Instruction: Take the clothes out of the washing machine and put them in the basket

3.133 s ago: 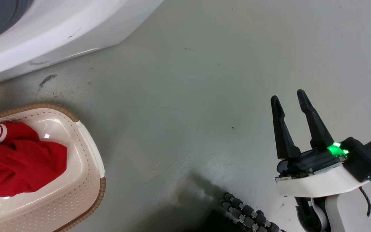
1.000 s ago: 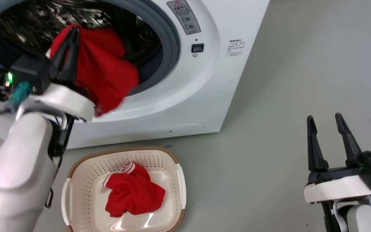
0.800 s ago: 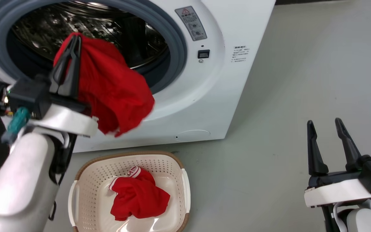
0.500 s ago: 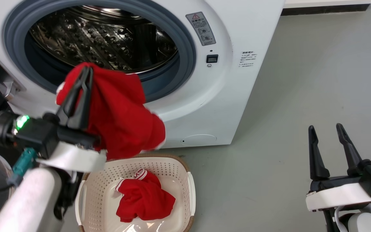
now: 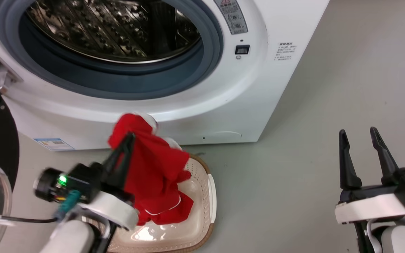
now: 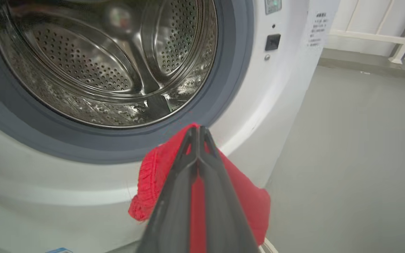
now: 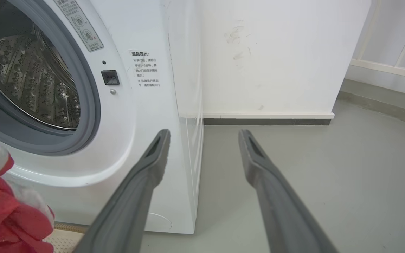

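Red garment (image 5: 153, 168) is pinched in the left gripper (image 5: 129, 137), fingers closed on its top fold. It hangs down from the tips, long axis near vertical, lower end inside the basket (image 5: 210, 189) directly below. Release looks like the next call. Right gripper (image 5: 357, 130) spread, empty, well apart. Washer (image 5: 265, 80) just behind the basket, drum (image 5: 114, 31) looks bare. Grey floor (image 5: 311, 105).

garment: bright red soft fabric garment (image 5: 146, 165), bunched, pinched in left gripper (image 5: 131, 135) jaws, hanging into basket | basket: cream-white perforated plastic basket (image 5: 212, 196), brown woven-look rim, on floor just before washer | washer: large white front-loading washing machine (image 5: 258, 88), porthole open, perforated steel drum showing
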